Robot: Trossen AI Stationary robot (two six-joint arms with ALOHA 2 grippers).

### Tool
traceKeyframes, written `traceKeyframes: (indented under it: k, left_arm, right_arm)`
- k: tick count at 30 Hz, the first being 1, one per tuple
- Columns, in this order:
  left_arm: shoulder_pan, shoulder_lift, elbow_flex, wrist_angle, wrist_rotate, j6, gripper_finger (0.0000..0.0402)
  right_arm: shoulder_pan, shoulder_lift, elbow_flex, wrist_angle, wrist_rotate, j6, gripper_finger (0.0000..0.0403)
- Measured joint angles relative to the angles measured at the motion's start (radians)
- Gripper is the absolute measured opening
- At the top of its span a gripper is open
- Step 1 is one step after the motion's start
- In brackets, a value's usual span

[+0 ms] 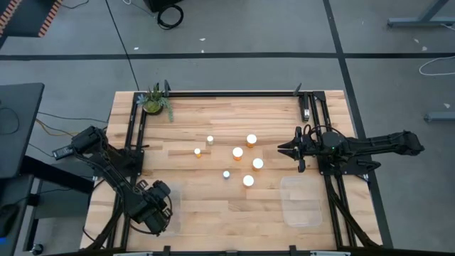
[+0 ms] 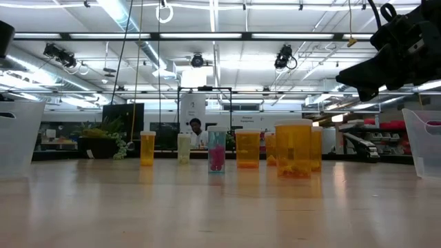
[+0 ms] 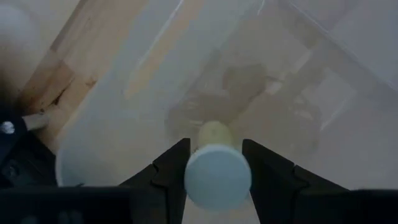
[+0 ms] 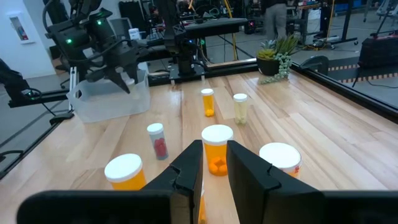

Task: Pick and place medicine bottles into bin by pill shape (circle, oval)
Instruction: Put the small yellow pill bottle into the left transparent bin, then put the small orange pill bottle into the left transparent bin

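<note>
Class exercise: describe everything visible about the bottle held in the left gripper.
The bottle is small and round, with a white cap facing the wrist camera and a pale, whitish-yellow body behind it. The left gripper clamps it between its two dark fingers, one on each side. It hangs over the clear plastic bin at the table's left front, not yet released.

I see the wooden bench (image 1: 213,213) bordered by a black frame (image 1: 227,93). A green potted plant (image 1: 155,101) stands at its far left corner. In the low view, a person (image 2: 196,128) sits beyond the bench, possibly at a workstation. Cables (image 1: 169,14) lie on the grey floor.
</note>
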Motion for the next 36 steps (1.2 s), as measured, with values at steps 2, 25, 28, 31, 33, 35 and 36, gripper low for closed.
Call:
traceKeyframes:
  k: [2, 25, 28, 31, 33, 35, 36]
  left_arm:
    - [0.000, 0.000, 0.000, -0.002, 0.000, 0.001, 0.0168]
    - [0.007, -0.002, 0.000, -0.056, 0.000, 0.054, 0.0189]
    - [0.013, -0.014, 0.000, -0.056, 0.000, 0.063, 0.0188]
    - [0.024, -0.036, 0.001, -0.057, -0.008, 0.065, 0.0187]
    - [0.030, -0.052, 0.001, -0.057, -0.012, 0.065, 0.0186]
    - [0.035, -0.063, 0.001, -0.060, -0.013, 0.070, 0.0186]
    - [0.037, -0.067, 0.001, -0.061, -0.016, 0.076, 0.0186]
  right_arm:
    - [0.000, 0.000, 0.000, 0.000, 0.000, 0.000, 0.0079]
    - [0.000, 0.000, 0.000, 0.000, 0.000, 0.000, 0.0079]
    - [0.000, 0.000, 0.000, 0.000, 0.000, 0.000, 0.0079]
    - [0.000, 0.000, 0.000, 0.000, 0.000, 0.000, 0.0079]
    - [0.000, 0.000, 0.000, 0.000, 0.000, 0.000, 0.0079]
    - [0.000, 0.000, 0.000, 0.000, 0.000, 0.000, 0.0079]
    - [0.000, 0.000, 0.000, 0.000, 0.000, 0.000, 0.0079]
